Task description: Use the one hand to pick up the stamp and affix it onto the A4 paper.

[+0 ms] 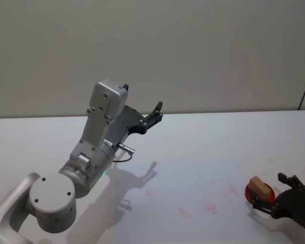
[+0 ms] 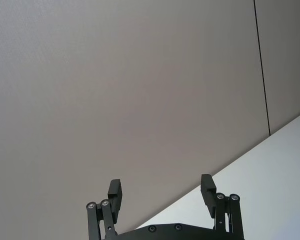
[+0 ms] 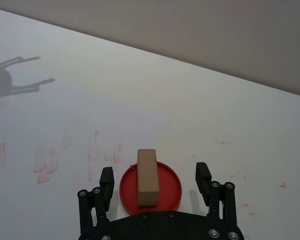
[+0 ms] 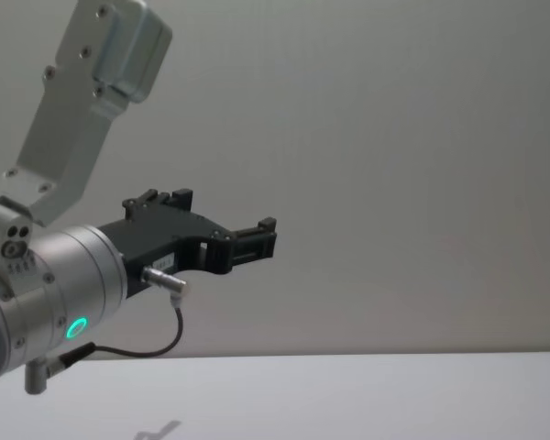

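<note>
1. Straddling the stamp (image 3: pixel 147 176), the right gripper (image 3: pixel 154 174) has its jaws spread, clear of both its sides.
2. The stamp lies on a round red pad (image 3: pixel 171 194), beside what seems to be the A4 paper (image 1: pixel 193 175).
3. The left gripper (image 2: pixel 160 186) hangs raised, jaws apart.

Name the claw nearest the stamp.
The right matte black claw: open, with the light tan wooden stamp on its red round pad between its fingers; the left claw is raised open, far off, toward the wall.
</note>
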Motion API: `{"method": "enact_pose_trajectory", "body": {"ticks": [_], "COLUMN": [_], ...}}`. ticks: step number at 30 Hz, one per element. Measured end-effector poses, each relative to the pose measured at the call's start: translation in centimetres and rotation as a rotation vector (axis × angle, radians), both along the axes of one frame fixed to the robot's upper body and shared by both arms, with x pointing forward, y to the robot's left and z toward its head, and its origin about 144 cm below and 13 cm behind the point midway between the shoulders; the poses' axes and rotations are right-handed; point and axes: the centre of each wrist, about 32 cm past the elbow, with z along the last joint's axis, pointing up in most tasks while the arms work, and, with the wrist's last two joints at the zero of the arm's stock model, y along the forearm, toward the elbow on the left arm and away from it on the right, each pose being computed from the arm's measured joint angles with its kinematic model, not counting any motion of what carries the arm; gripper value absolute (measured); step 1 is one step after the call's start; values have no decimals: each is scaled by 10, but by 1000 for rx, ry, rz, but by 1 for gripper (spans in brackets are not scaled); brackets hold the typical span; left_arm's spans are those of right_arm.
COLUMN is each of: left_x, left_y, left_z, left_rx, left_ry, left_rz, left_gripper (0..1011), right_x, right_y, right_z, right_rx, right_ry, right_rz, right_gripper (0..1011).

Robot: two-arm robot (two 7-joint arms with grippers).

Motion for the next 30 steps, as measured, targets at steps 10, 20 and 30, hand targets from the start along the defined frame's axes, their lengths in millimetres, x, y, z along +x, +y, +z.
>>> {"method": "enact_pose_trajectory", "body": {"ticks": [10,20,30], "left_x": [0,0,0], "left_y": [0,0,0], "left_z": [0,0,0], "left_rx": [0,0,0], "left_ry": [0,0,0], "left_rz": [0,0,0], "left_gripper": [1001,1001,1001], "right_x": [3,7,9], "right_y": [7,14,19], "right_z": [-4,-8,-11], "right_rx": [-3,-6,-7], "right_ry": [8,11,12], "right_rz": [-1,-1,-5], "right_gripper": [1001,1001,788]}}
